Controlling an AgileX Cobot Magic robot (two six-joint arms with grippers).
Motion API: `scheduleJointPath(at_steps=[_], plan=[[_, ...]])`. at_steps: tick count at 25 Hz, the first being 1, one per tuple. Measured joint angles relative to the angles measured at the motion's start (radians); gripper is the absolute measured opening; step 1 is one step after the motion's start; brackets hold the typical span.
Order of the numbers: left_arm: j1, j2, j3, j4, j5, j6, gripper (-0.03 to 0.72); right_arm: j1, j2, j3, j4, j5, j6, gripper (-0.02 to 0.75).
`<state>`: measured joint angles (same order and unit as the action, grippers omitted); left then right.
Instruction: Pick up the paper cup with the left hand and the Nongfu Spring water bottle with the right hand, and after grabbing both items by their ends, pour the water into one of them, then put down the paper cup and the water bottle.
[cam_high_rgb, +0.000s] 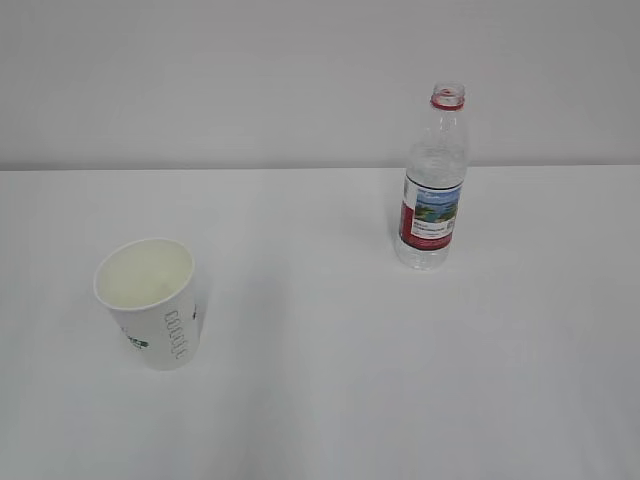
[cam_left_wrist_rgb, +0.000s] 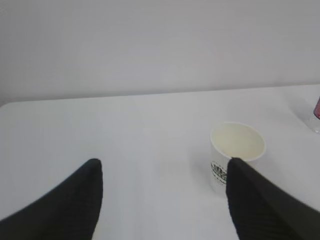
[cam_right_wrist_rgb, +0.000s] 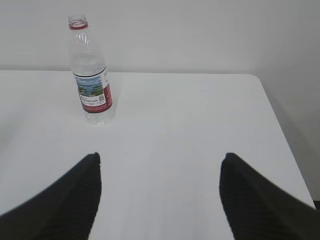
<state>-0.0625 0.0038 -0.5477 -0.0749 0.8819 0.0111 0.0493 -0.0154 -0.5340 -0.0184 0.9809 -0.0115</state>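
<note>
The white paper cup (cam_high_rgb: 150, 300) stands upright on the left of the white table, its inside pale cream. In the left wrist view the paper cup (cam_left_wrist_rgb: 235, 150) lies ahead and to the right, partly behind the right fingertip. My left gripper (cam_left_wrist_rgb: 162, 162) is open with only bare table between its fingers. The uncapped Nongfu Spring water bottle (cam_high_rgb: 432, 185) stands upright at the back right; the right wrist view shows the bottle (cam_right_wrist_rgb: 91, 80) far ahead on the left. My right gripper (cam_right_wrist_rgb: 160, 157) is open and holds nothing. Neither arm appears in the exterior view. I cannot make out water in cup or bottle.
The white table (cam_high_rgb: 330, 390) runs back to a plain pale wall. Its right edge (cam_right_wrist_rgb: 285, 145) shows in the right wrist view. A sliver of the bottle (cam_left_wrist_rgb: 316, 112) shows at the right border of the left wrist view.
</note>
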Motion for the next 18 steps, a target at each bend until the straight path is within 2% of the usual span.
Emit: scheduleJointPath(at_steps=[9,18], plan=[[0.000,0.000,0.000,0.046,-0.095,0.008,0.558,0.000,0.000,0.000,-0.005,-0.095,-0.007,0.556],[0.000,0.000,0.000,0.066,-0.109,0.045,0.556,0.000,0.000,0.000,-0.017,-0.132,-0.008,0.556]])
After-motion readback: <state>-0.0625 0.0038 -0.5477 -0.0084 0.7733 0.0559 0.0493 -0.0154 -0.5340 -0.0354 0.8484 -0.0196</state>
